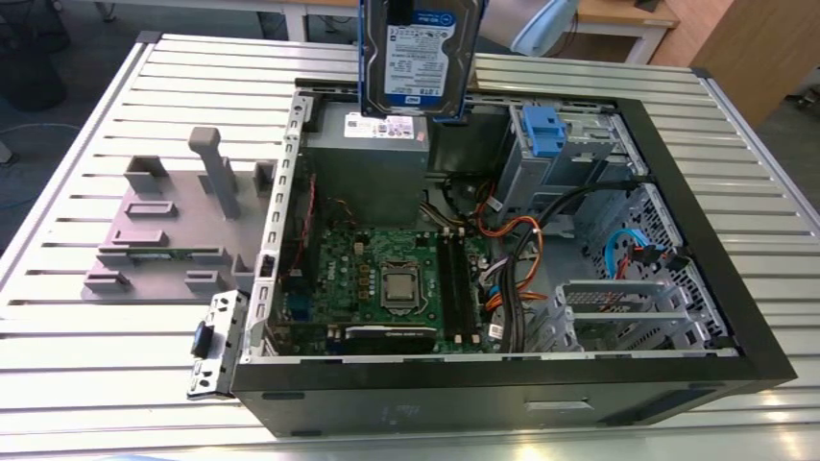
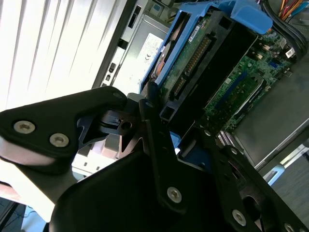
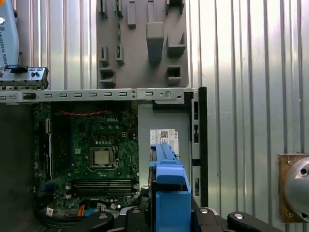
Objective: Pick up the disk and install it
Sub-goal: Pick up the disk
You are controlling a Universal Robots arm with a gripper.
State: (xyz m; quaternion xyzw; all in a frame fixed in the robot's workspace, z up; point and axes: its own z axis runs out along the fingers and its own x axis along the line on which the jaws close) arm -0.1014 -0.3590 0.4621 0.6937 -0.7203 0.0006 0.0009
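Observation:
The disk (image 1: 420,58), a silver-grey drive with a white-and-blue label in a blue carrier, hangs upright above the far end of the open computer case, over the grey power supply box (image 1: 369,158). In the second wrist view my gripper (image 2: 186,147) is shut on the disk (image 2: 203,53), with a black finger (image 2: 157,145) pressed against each side of the blue carrier. In the first wrist view the carrier's blue edge (image 3: 166,188) stands up between the fingers of the gripper (image 3: 169,218), above the power supply.
The open case (image 1: 679,206) lies on a slatted metal table (image 1: 103,384). Inside it are a motherboard (image 1: 384,279), orange cables (image 1: 513,259) and a blue-tabbed drive cage (image 1: 544,134). A grey stand with upright posts (image 1: 180,221) sits at the exterior view's left.

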